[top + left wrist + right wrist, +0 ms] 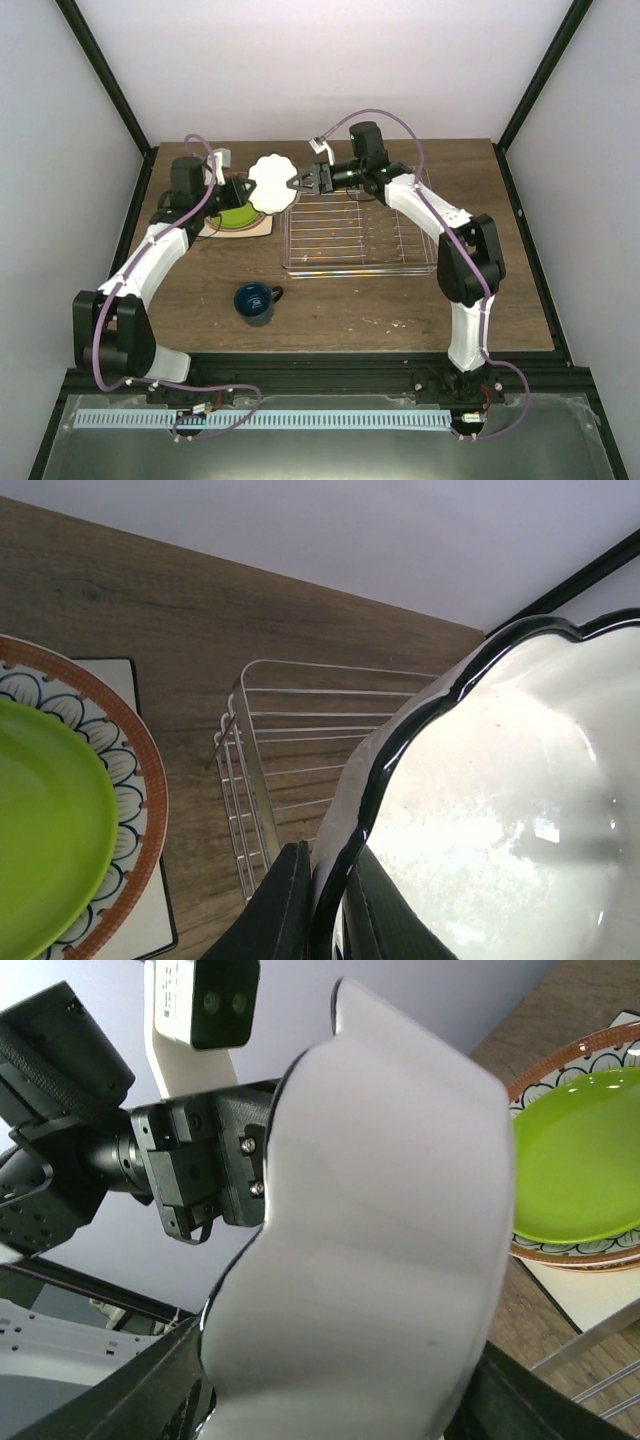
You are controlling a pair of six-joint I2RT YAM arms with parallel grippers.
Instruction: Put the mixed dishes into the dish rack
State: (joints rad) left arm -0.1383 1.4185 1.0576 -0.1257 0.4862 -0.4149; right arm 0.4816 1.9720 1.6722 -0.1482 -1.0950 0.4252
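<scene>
One dark blue handled mug stands upright on the brown wooden table, nearest the arm bases, at 7 o'clock from the rectangular silver wire-grid dish rack. At the rack's 9 o'clock, just beside it, lies a stack: a lime-green round plate on a beige floral round plate on a white square plate. Farther back, at the rack's 11 o'clock, a small white scalloped bowl with a dark rim hangs on edge between the two arms, above the gap between stack and rack. The left gripper pinches the bowl's rim, its jaws narrow. The right gripper meets the bowl from 3 o'clock, its fingers partway apart on either side of the bowl; whether they press it cannot be told.
</scene>
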